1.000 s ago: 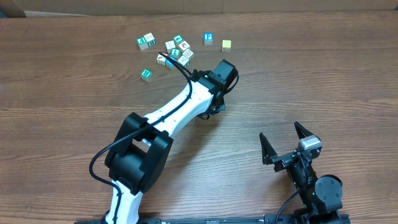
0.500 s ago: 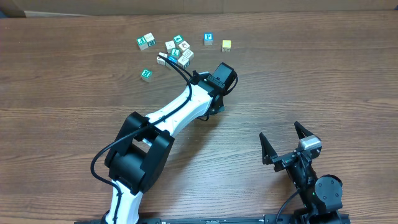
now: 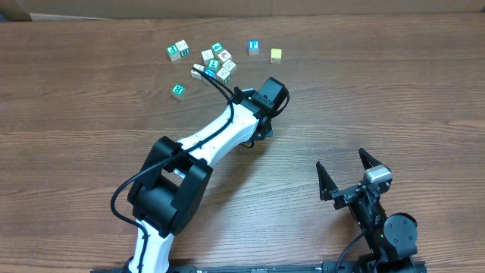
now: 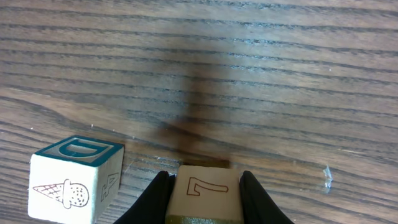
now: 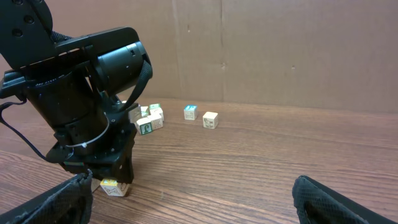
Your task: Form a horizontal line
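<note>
Plainly, "7" cube point(image 4: 203, 188) in left end effector point(image 4: 204, 194)

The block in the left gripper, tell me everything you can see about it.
The block is a small pale wooden cube. Its top face shows a reddish-brown outlined 7, with a yellowish band at the near edge. It sits square between the dark fingers of the left gripper, which close against both its sides. A teal-topped ice-cream cube stands beside it, apart. Contact with the table is hidden.
</note>
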